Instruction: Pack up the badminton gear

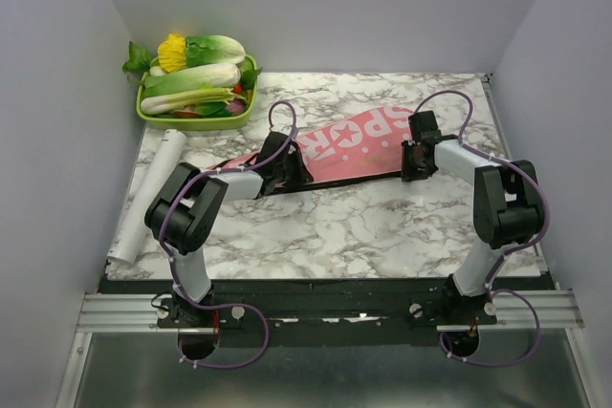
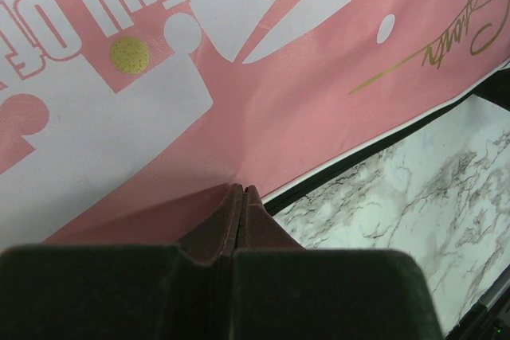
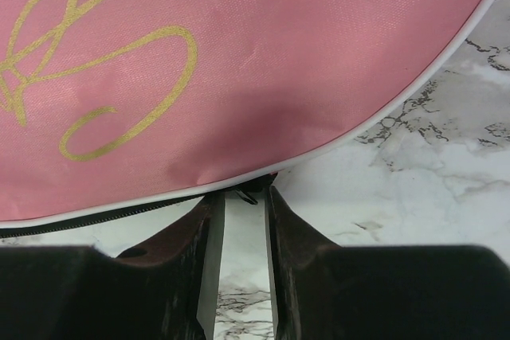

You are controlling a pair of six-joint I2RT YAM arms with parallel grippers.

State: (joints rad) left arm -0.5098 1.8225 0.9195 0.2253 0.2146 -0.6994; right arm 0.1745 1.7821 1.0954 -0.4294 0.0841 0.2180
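Showing "SPOR" and "Full Of": pink cover [image 1: 349, 145]

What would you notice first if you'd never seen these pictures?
The big pink cover with white letters, lying across the middle of the marble table, with the left end effector pinched shut on its near edge and the right end effector at the edge too. Next, the green tray of leafy vegetables in the far left corner, and the white tube along the left side.
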